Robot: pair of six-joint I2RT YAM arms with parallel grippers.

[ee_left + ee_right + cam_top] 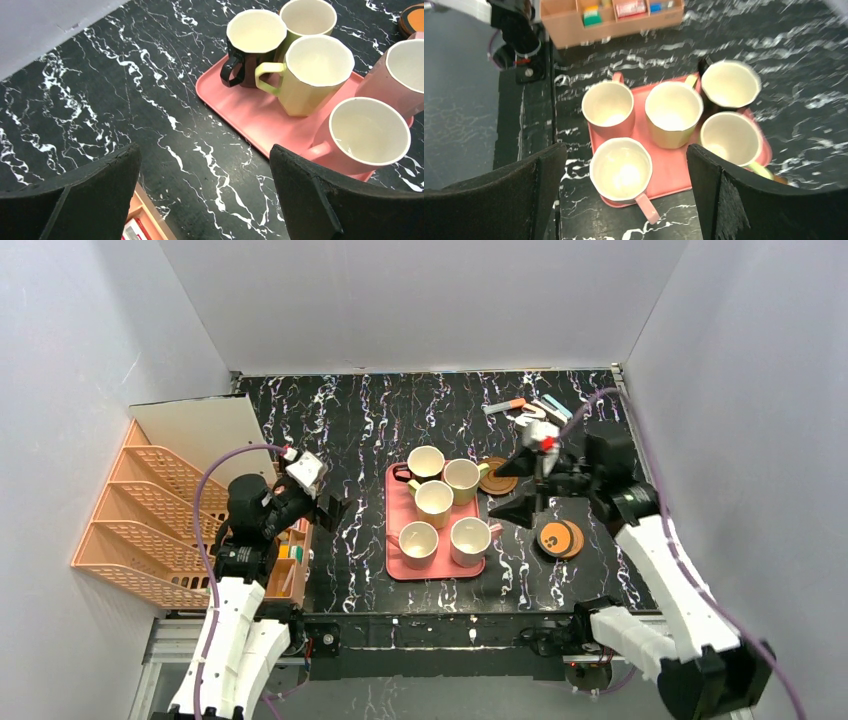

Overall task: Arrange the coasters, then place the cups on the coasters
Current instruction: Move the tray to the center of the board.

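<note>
All five cups (433, 502) are seen standing upright and close together on the pink tray (440, 570) at the middle of the desk (350, 430); none is set on a coaster yet. The coasters (558, 538) are found to the right of the tray. An orange-topped pile lies toward the near edge, apart from the tray, and a brown ringed coaster (497, 478) lies just beside the tray's far right corner. How many discs the pile holds cannot be told.

The left pincer (205, 157) is held released, its jaws spread wide and empty above bare desk to the left of the tray. The right pincer (624, 160) is likewise spread and empty, hung above the gap between tray and coasters.

The coasters are judged light, thin and stiff. Because they lie flat, little edge is offered, so they are best pinched across the rim or slid off the pile first. The cups are judged heavier, rigid, glazed and probably slippery, and breakable if knocked. Each is best taken by the wall at the rim, one finger inside and one outside, on a side turned away from its close-packed neighbours.
</note>
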